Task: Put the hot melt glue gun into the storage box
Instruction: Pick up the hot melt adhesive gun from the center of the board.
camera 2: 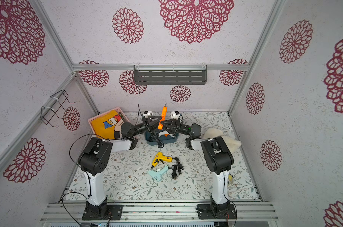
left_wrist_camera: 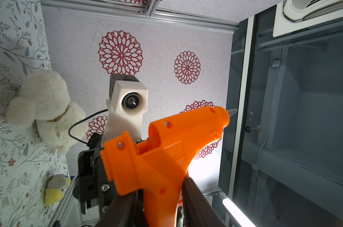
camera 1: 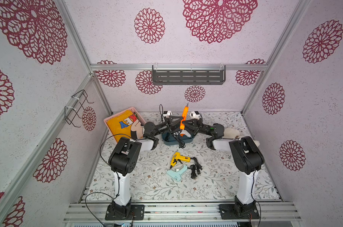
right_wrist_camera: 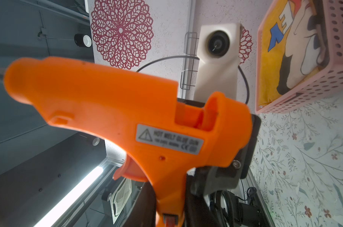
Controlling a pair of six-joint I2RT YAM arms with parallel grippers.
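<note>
Hidden, cropped, blurred bits
In both top views storage box mostly hidden; in right wrist view orange glue gun handle end cut by frame edge, label text blurred.

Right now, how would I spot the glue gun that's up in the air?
Look to the back middle of the floral table, where a dark teal storage box sits. Just above it the orange glue gun stands upright, nozzle up. Only it is raised: the yellow glue gun and the pale teal glue gun lie flat in front.
</note>
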